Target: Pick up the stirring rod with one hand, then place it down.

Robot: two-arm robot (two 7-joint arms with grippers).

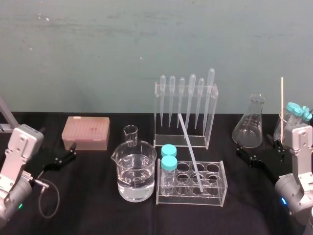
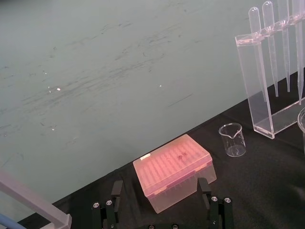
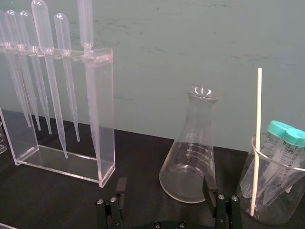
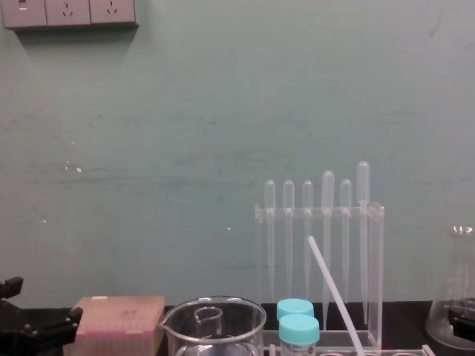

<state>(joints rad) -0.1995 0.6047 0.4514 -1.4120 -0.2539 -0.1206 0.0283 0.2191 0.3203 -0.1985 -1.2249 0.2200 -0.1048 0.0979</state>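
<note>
The stirring rod (image 1: 190, 152) is a thin translucent white rod. Its lower end stands in a well of the clear tube rack (image 1: 222, 188), and it leans back toward the pipette rack (image 1: 211, 117). It also rises slanted in the chest view (image 4: 334, 293). No gripper touches it. My right gripper (image 1: 254, 152) rests low at the table's right, by the conical flask (image 1: 250, 125), well right of the rod. Its fingers (image 3: 119, 191) are spread wide with nothing gripped. My left gripper (image 1: 68, 152) is parked at the far left, open, in front of the pink box (image 2: 174, 167).
A large beaker (image 1: 136, 174) of water and a tiny beaker (image 1: 130, 134) stand left of the tube rack. Two teal-capped tubes (image 1: 168, 164) sit in the rack. At the far right, a glass beaker (image 3: 271, 191) holds capped tubes and a cream stick (image 3: 257, 138).
</note>
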